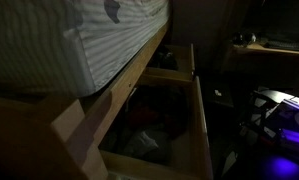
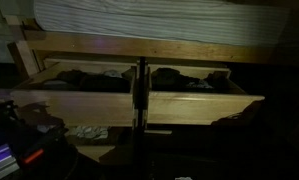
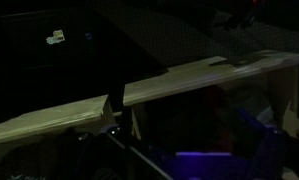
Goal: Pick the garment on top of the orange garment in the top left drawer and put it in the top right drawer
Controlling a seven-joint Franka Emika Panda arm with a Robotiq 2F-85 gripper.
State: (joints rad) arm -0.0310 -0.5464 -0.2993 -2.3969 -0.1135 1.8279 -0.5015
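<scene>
two open light-wood drawers (image 2: 139,108) side by side under striped mattress (image 2: 159,20) | dark garments (image 2: 84,77) inside (colours unreadable) | gripper (image 3: 122,138) open

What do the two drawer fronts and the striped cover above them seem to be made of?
The drawer fronts look like pale, unpainted wood with a matt finish: they are tan, flat boards, though the dim light hides any grain. The striped cover looks like woven fabric: it has fine stripes and bends softly over its corner.
</scene>
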